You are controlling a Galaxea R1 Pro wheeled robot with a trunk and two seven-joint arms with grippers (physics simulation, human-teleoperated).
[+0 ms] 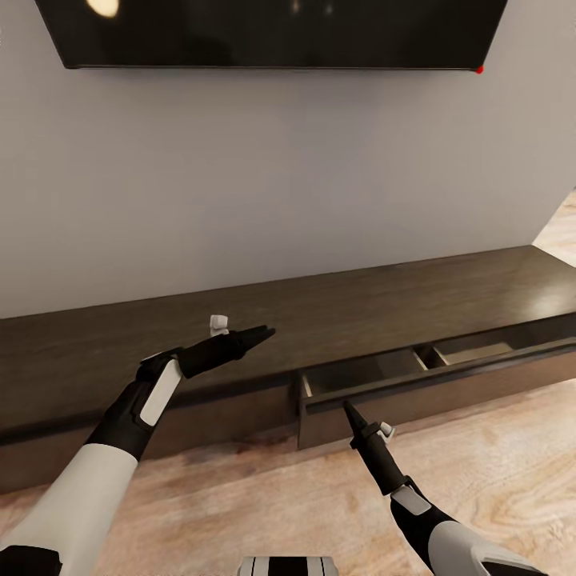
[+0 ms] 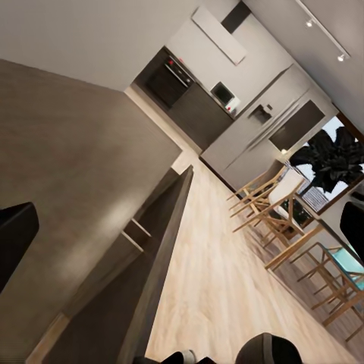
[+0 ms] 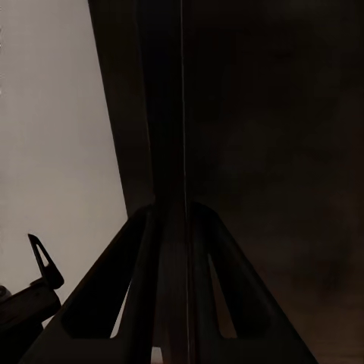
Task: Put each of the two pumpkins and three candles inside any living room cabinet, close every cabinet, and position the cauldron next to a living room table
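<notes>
The long dark-brown cabinet [image 1: 384,304] runs along the wall under the TV. One wide drawer [image 1: 448,386] stands pulled out a little, and its pale-lined compartments look empty. My right gripper [image 1: 347,406] is shut on the left end of the drawer front. In the right wrist view the fingers [image 3: 152,250] hold the dark wood between them. My left gripper [image 1: 262,332] hovers over the cabinet top left of the drawer. Its fingers [image 2: 15,235] sit far apart at the picture's edges, so it is open. The left wrist view looks along the cabinet [image 2: 68,144] and the drawer [image 2: 155,227].
A black TV [image 1: 272,32] hangs on the grey wall above. Light wood floor [image 1: 240,496] lies in front of the cabinet. Beyond the cabinet's far end, the left wrist view shows a dark kitchen [image 2: 182,83] and wooden chairs [image 2: 280,205].
</notes>
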